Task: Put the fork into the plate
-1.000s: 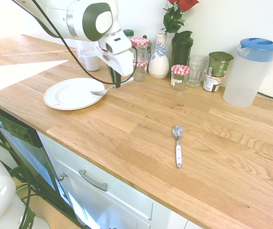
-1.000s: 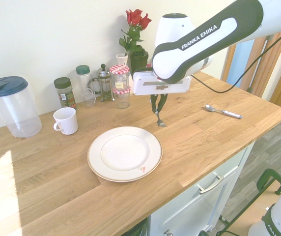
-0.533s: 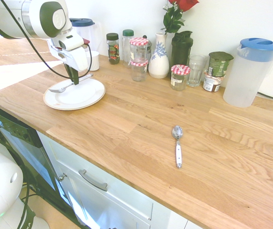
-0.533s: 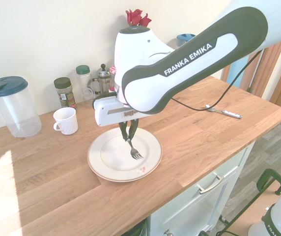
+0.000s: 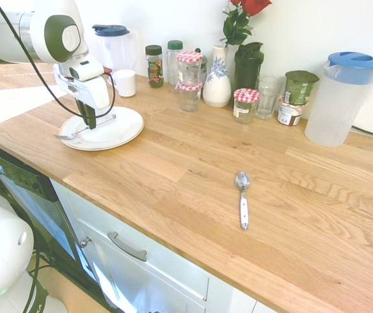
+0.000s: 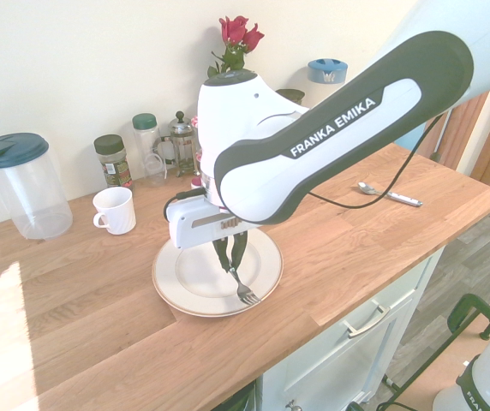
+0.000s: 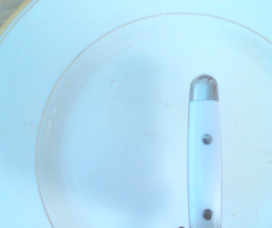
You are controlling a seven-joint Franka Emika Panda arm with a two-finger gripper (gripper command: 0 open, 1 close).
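One fork hangs clamped in the pincer, just above the plate on the desk. Its tines point down over the plate's rim, and its white handle lies over the plate's middle.

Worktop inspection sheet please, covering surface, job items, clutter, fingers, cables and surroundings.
Surface: wooden worktop, dry.
Job's things: fork held over plate, tines at its front rim.
Clutter: spoon, mug, two jugs, jars, vase along the wall.
Gripper: fingers shut on the fork's handle.
Cables: black cable looping off the arm.
Surroundings: drawer below, white wall behind.
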